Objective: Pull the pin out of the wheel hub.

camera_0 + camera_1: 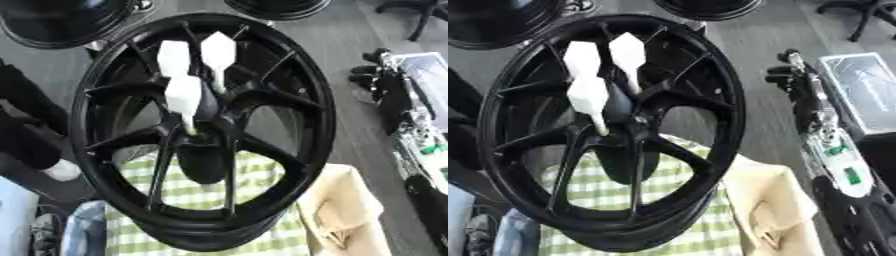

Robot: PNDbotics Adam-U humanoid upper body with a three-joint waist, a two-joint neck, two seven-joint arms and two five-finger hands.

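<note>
The right hand (791, 70) hangs beside the black spoked metal wheel hub (203, 131), fingers unreadable; its three white tapered plastic pins (185, 97) crowd together, so a reach might knock neighbours.

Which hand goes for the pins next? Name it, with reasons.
Left. The right hand hangs almost still just off the wheel's right rim, level with the white pins in the hub; the left hand shows in no view but is moving fast.

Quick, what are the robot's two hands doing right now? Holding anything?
Left hand: not in view.
Right hand: beside the wheel hub, not touching it; open or closed cannot be told.
</note>
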